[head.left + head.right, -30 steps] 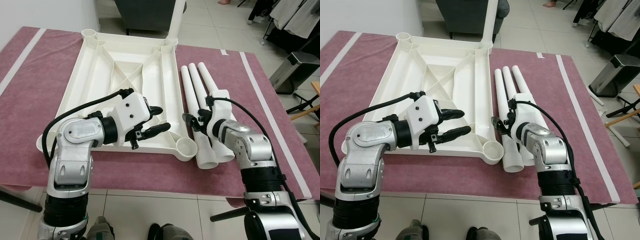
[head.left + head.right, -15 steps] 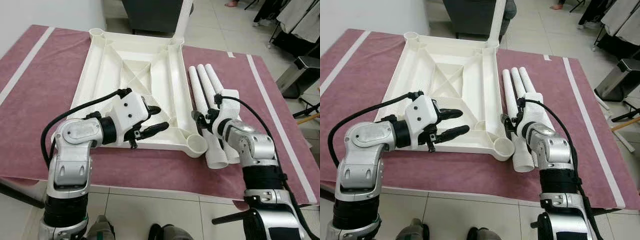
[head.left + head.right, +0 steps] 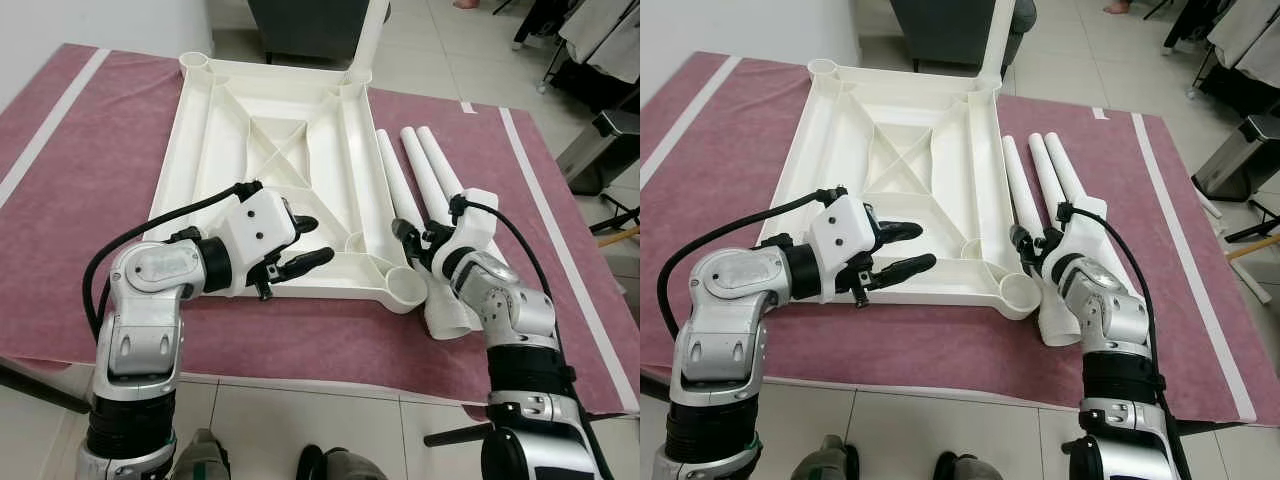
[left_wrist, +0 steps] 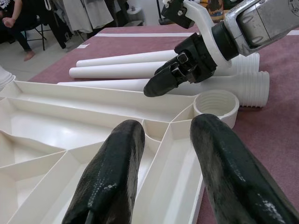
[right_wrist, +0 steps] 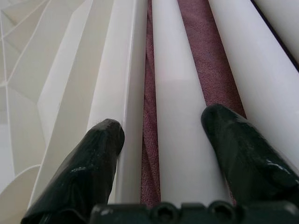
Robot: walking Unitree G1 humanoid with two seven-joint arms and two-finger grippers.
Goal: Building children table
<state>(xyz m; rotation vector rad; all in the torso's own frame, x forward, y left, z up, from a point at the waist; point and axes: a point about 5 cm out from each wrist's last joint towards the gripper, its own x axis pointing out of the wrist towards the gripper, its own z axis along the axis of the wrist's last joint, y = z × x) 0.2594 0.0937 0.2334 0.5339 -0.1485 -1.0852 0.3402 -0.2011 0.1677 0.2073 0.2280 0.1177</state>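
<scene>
Left eye view: a dark-red cloth-covered table (image 3: pixel 60 200) spreads across the frame, and at its centre lies the big white moulded-plastic tabletop (image 3: pixel 270 140), underside up, ribs and round corner sockets showing. One white plastic leg (image 3: pixel 368 30) already stands in the socket at the upper middle. Right of centre, three loose white tapered plastic legs (image 3: pixel 425 175) lie side by side, just beside the tabletop's edge, their threaded thick ends towards the lower right.

These legs look light, stiff and smooth, so likely slippery and apt to roll; the best hold is probably across the shaft near the ribbed thick end, leaving the thread free for the nearest threaded socket (image 3: pixel 407 287) at the lower right corner of the tabletop.

The right claw (image 3: pixel 410 235) hangs low at centre right, fingers spread wide, one over the tabletop's rim and one beyond the nearest leg, so that leg lies between them; it has closed on nothing. The left claw (image 3: pixel 305 245), left of centre, hovers over the tabletop's near edge, fingers parted and empty.
</scene>
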